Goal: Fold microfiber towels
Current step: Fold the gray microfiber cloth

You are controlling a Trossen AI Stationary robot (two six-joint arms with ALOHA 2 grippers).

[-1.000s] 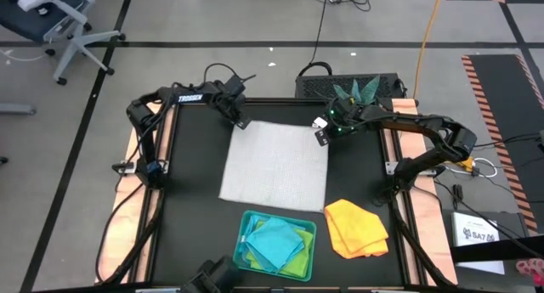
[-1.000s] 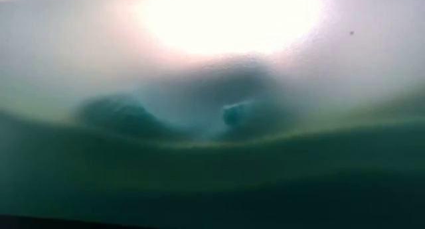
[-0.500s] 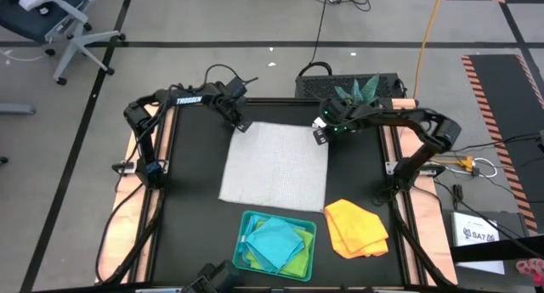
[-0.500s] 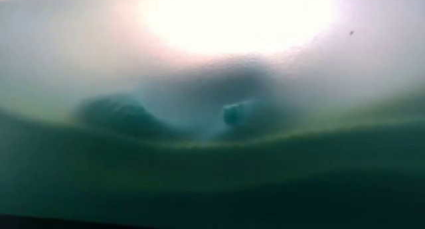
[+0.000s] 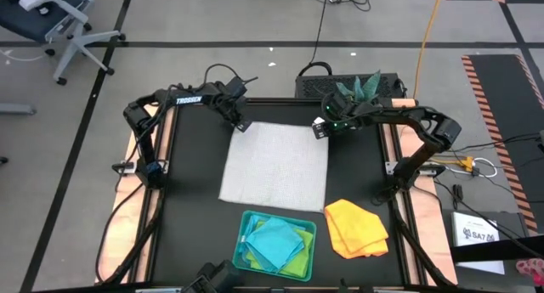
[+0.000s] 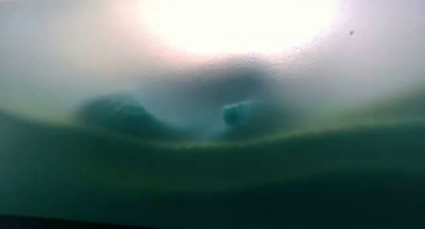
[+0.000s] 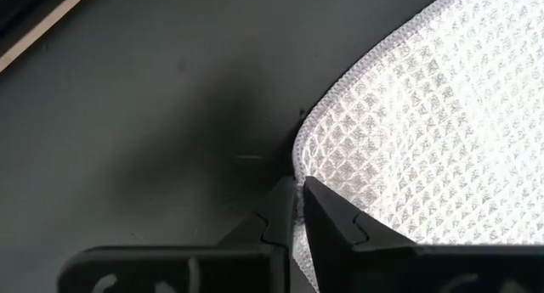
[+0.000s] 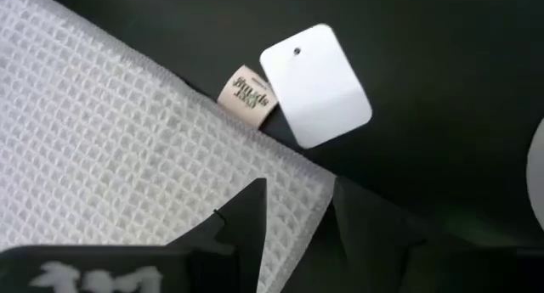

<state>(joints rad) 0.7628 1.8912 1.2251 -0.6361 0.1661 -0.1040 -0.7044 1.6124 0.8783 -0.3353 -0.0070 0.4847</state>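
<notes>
Currently the pale grey-white waffle-weave microfiber towel point(image 5: 275, 166) lies spread flat on the black table top point(image 5: 195, 208), between the two arms. Both of its far corners, those away from the teal rectangular plastic tray point(image 5: 276, 245), are engaged.

Left gripper point(image 7: 299, 210): positioned at the far left corner. The fingers are pressed nearly together with the stitched hem of the towel between them, so the corner appears pinched.

Right gripper point(image 8: 297, 221): positioned at the far right corner, beside the small beige brand label point(image 8: 247, 95) and the white card tag point(image 8: 315, 84). The fingers stand apart with the corner edge lying between them; a closed grip is not evident.

Governing relation: the towel extends from both grippers toward the tray side of the table, and its far edge runs straight from one gripper to the other. Each arm is nearest its own corner. A fold would therefore likely carry this far edge over the cloth toward the near edge.

The yellow-orange towel point(image 5: 356, 228) lies beside the tray. Turquoise blue towels point(image 5: 279, 242) and a lime green towel point(image 5: 295, 263) lie inside the tray. The low view is obscured.
</notes>
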